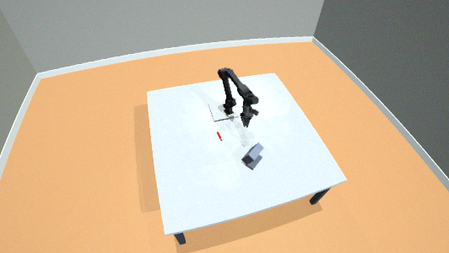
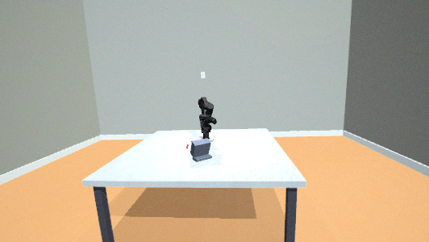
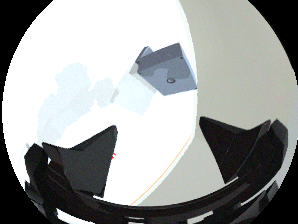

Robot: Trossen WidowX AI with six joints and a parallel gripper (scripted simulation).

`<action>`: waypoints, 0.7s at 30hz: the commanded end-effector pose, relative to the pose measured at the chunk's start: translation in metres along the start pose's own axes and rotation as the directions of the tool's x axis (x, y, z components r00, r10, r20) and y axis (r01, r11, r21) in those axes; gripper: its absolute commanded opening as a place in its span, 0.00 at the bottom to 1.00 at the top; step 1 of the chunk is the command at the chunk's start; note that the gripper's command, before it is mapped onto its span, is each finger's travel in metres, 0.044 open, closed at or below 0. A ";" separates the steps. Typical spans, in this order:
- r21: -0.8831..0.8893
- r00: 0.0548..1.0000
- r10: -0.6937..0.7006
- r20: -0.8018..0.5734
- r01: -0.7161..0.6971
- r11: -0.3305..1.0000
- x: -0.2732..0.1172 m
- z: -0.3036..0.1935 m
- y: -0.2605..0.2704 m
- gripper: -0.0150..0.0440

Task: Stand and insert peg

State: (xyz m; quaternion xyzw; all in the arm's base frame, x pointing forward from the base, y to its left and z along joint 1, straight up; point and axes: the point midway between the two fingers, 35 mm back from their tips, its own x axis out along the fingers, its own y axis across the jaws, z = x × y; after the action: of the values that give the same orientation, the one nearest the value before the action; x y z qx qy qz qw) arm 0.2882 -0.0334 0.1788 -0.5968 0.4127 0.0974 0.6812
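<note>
The red peg (image 1: 219,135) (image 2: 187,146) lies on its side on the table (image 1: 190,190) (image 2: 250,169), with its white band near the end farther from the arm base. In the wrist view only a bit of the peg (image 3: 114,156) shows beside the left finger. The grey-blue sloped panel (image 1: 254,152) (image 2: 201,149) (image 3: 162,86) stands in front of the arm. Its one dark round hole (image 3: 171,80) shows in the wrist view and is empty. My gripper (image 1: 246,125) (image 3: 159,123) is open and empty, above the table between the arm base and the panel, away from the peg.
The black arm (image 1: 238,84) rises from its base (image 1: 229,110), beside a thin dark outline (image 1: 214,120) on the table. The panel's foot (image 1: 255,164) (image 2: 202,157) rests on the table. Shadows of the arm fall between base and panel.
</note>
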 end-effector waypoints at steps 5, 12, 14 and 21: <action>0.155 0.988 0.140 -0.060 -0.130 0.979 0.020 -0.026 0.005 1.00; 0.309 0.960 0.265 -0.096 -0.224 0.924 0.034 -0.051 0.011 1.00; 0.355 0.948 0.300 -0.102 -0.247 0.901 0.037 -0.058 0.013 1.00; 0.518 0.901 0.421 -0.108 -0.311 0.797 0.047 -0.084 0.022 1.00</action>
State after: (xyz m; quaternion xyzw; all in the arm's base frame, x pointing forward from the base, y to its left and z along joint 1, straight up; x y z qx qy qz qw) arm 0.2718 -0.1100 0.1406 -0.3611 0.5837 0.0621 0.7246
